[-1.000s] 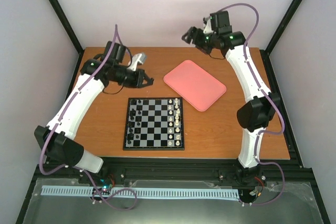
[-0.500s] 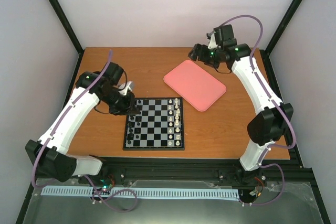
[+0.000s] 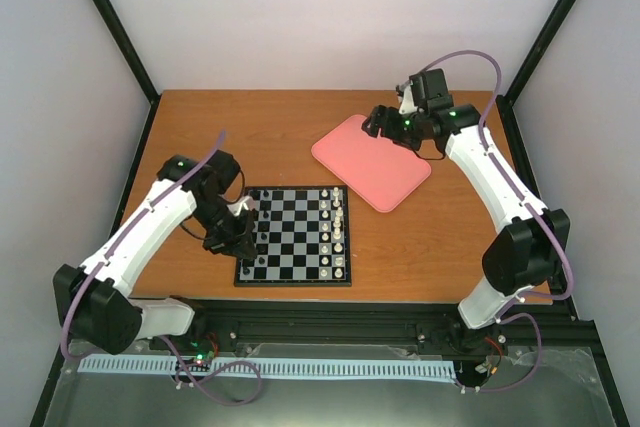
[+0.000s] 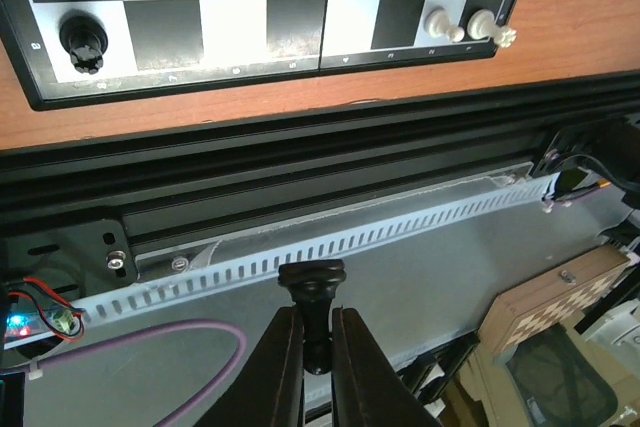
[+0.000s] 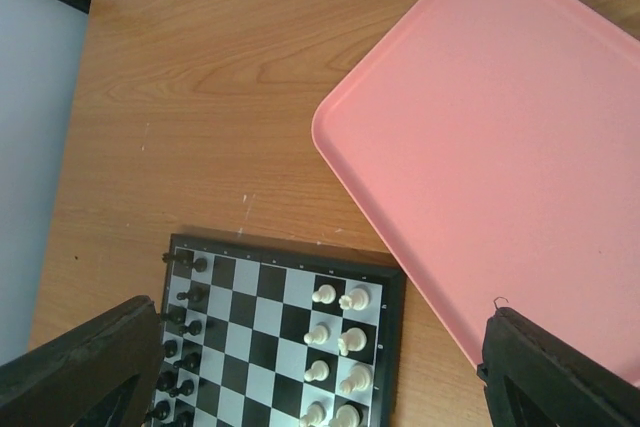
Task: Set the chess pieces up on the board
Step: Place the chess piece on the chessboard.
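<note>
beside the board's left edge, your left claw pinches one black piece, not yet set down. most black pieces already stand in the left two files, white ones opposite. your right claw hangs spread over the pink tray.

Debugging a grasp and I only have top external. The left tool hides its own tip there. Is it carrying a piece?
Observer: Yes, left wrist shows the left tool shut on a black chess piece, base poking out.
Operator: Free square near it?
Observer: In the near row of the board, the corner square holds another black piece; the dark square beside it is bare.
Operator: Right tool?
Observer: Right wrist shows the right tool open, nothing in it.
</note>
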Motion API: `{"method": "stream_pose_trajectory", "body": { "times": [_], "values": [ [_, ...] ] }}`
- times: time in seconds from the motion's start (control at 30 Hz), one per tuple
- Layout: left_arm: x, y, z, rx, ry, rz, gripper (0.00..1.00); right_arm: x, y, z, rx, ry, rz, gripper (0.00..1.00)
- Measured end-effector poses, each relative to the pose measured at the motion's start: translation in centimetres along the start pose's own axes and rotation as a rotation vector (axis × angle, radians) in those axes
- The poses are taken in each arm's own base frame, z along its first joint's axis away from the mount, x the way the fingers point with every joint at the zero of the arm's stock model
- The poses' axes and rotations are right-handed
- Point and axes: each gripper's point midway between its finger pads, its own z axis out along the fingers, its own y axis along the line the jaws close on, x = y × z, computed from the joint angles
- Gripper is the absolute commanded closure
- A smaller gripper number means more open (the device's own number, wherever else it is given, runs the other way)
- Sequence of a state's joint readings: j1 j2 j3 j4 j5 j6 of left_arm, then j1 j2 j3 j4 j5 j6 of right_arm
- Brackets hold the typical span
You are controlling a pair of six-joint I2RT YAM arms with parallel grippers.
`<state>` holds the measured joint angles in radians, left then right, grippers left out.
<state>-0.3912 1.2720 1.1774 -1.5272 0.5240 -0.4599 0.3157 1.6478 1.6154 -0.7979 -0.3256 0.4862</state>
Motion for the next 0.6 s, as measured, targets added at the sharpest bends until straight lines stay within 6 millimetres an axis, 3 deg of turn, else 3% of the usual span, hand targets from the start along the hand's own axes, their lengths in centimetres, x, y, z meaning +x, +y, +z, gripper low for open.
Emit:
{"method": "stream_pose_trajectory", "body": {
  "times": [0.2,0.4,0.6],
  "values": [
    [0.4,0.3,1.9,-0.033,0.054,0.018,0.99,0.6,-0.2,-0.2,0.0,0.001,0.0,0.0],
    [0.2,2.2,4.5,-0.077,0.091,-0.01,0.99,0.7,-0.3,-0.1,0.002,0.005,-0.004,0.0],
    [-0.2,2.7,5.6,-0.099,0.08,0.001,0.99,1.7,-0.9,0.4,0.008,0.024,0.002,0.0]
  ]
}}
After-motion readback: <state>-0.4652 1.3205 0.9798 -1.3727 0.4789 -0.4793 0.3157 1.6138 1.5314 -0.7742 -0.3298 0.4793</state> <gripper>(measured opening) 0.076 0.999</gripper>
